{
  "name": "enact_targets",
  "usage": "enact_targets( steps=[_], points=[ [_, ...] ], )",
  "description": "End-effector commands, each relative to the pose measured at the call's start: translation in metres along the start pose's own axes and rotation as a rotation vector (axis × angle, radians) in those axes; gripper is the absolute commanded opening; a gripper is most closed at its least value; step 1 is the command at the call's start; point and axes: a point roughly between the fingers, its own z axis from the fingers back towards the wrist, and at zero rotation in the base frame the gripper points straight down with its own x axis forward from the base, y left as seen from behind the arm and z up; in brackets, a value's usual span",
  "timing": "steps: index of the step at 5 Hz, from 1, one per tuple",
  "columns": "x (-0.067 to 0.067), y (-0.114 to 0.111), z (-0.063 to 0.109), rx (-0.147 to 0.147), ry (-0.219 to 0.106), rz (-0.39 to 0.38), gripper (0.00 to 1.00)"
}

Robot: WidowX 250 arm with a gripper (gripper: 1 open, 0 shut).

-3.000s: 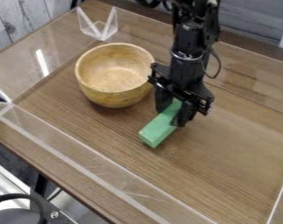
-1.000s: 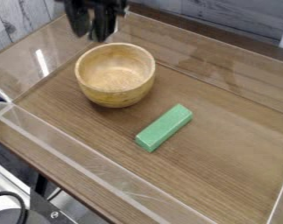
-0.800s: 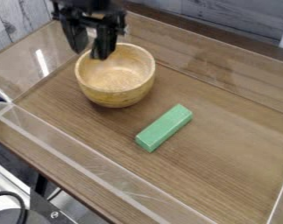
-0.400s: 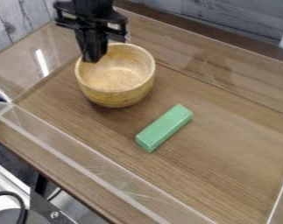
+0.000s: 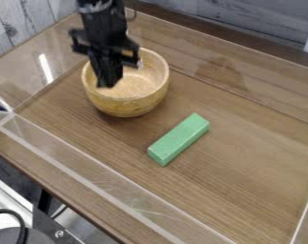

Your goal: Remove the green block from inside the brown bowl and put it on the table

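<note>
text: none legible | labels: none | brands: none | numbers: none

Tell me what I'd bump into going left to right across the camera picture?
bowl with the shut tool reaching down into it → green block, lying on the table.

single black arm enters from top edge, wrist vertical. end effector (image 5: 108,76) points straight down, fingers pressed together with no gap visible between them, nothing held.
</note>
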Motion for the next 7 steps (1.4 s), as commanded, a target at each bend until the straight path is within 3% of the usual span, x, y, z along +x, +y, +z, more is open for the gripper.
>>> enact_targets(
  steps=[1,3,5,7],
  points=[
    [0.012,-0.001,0.008,-0.028,-0.081,-0.018,0.0],
    [0.023,-0.007,-0.005,-0.051,-0.103,-0.042,0.0],
    [0.025,-0.005,-0.013,-0.039,-0.074,-0.071,0.0],
    [0.019,-0.013,-0.007,-0.025,-0.076,-0.075,0.0]
  ],
)
